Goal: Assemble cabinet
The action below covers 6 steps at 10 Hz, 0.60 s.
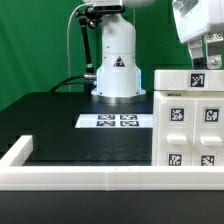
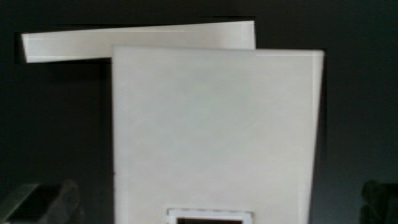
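Note:
The white cabinet body (image 1: 188, 125) stands at the exterior view's right, near the front, with several black-and-white tags on its front face and one on top. My gripper (image 1: 203, 52) hangs just above its top. In the wrist view the body's plain white face (image 2: 214, 120) fills the middle, with a tag at its near edge. My gripper (image 2: 210, 203) is open. Its dark fingers (image 2: 36, 200) stand wide on either side of the body, with dark gaps between them and it. A smaller white bar (image 2: 125, 42) lies beyond the body; I cannot tell which part it is.
The marker board (image 1: 115, 121) lies flat on the black table in front of the robot base (image 1: 117, 70). A long low white border frame (image 1: 70, 178) runs along the front edge and up the exterior view's left side.

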Each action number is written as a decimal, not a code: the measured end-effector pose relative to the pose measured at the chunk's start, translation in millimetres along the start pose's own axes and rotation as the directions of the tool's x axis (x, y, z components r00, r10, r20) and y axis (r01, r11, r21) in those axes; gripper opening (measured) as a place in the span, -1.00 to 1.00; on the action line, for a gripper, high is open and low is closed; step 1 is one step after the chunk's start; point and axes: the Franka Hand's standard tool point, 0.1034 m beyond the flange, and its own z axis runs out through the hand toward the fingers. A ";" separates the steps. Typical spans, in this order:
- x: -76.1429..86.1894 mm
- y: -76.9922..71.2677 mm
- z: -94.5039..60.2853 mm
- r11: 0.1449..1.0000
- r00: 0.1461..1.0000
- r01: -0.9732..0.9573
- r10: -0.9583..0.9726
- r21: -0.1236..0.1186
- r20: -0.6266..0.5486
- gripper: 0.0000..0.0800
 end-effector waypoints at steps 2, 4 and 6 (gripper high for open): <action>-0.2 0.3 0.5 0.998 0.998 0.058 -0.058 -0.001 0.000 0.99; -3.7 0.9 -0.4 0.989 0.990 0.144 -0.144 -0.014 0.004 0.99; -7.2 -2.1 -3.4 0.940 0.940 0.341 -0.341 -0.011 0.012 0.99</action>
